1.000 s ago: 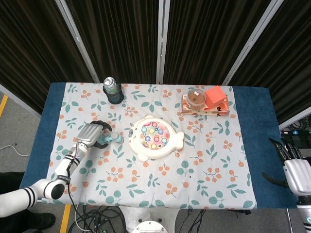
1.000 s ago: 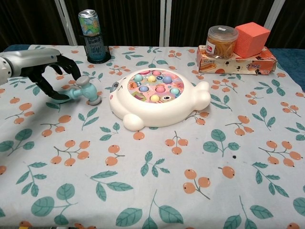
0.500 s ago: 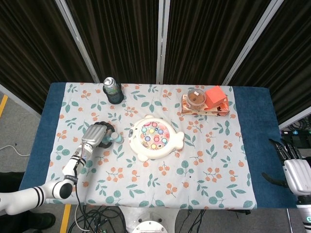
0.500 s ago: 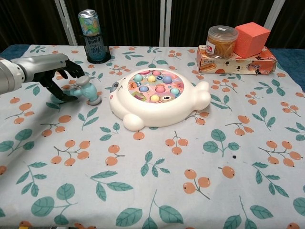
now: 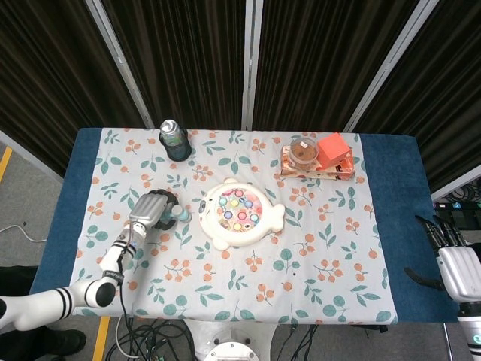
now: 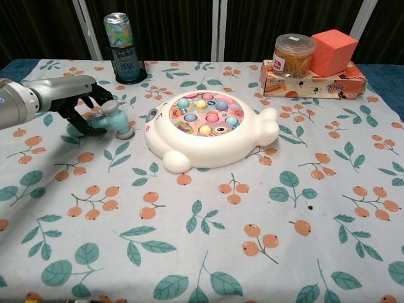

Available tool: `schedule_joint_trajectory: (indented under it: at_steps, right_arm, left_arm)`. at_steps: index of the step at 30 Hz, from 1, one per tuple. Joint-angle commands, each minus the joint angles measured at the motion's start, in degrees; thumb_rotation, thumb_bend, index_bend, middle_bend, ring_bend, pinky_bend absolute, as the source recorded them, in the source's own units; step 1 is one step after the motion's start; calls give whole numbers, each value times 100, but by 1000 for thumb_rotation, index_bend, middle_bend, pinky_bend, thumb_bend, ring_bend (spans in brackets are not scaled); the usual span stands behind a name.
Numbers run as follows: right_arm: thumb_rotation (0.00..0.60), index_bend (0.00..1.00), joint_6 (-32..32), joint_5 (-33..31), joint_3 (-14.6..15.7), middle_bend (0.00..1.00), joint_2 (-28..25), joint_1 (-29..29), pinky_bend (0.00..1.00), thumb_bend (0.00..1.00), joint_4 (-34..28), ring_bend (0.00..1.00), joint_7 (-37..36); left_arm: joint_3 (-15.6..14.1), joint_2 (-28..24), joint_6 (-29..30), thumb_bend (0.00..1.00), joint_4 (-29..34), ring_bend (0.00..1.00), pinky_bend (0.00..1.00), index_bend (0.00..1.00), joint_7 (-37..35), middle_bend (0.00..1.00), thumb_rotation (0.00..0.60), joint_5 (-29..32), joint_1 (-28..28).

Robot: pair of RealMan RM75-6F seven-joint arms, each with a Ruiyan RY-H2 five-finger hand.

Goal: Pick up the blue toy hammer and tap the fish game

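The blue toy hammer [image 6: 115,117] lies on the cloth just left of the white fish game [image 6: 210,130], its head toward the game. My left hand [image 6: 88,106] sits over the handle with its dark fingers curled around it; most of the handle is hidden. From the head view the left hand [image 5: 153,207] covers the handle, and the hammer [image 5: 179,214] head pokes out toward the fish game [image 5: 239,212]. My right hand [image 5: 449,258] hangs past the table's right edge, fingers apart, holding nothing.
A drink can [image 6: 123,47] on a dark coaster stands behind the hammer. At the back right, a jar [image 6: 293,55] and an orange block [image 6: 333,51] rest on a flat box [image 6: 315,81]. The leaf-and-cherry tablecloth [image 6: 208,240] covers the table.
My left hand has slid right along the hammer's handle and its fingers have curled in around it. The hammer stays on the cloth. The right hand has not moved.
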State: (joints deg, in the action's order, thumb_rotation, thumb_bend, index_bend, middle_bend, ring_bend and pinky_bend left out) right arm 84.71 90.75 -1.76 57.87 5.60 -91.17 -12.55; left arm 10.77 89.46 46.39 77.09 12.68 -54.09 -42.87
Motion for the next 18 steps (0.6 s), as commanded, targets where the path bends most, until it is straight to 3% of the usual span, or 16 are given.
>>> schedule_joint_trajectory:
  at_steps: [1,18]
  right_arm:
    - [600,47,0,-4,-2,161,-4,0,70,47,-9,0,10]
    - [600,46,0,-10,9,168,-12,-12,70,50,-56,0,54]
  left_arm:
    - [-3,16,6,331,-21,187,211,417,-18,282,600,12,-2]
    - [-15,110,134,438,-148,231,224,526,-205,338,600,-124,21]
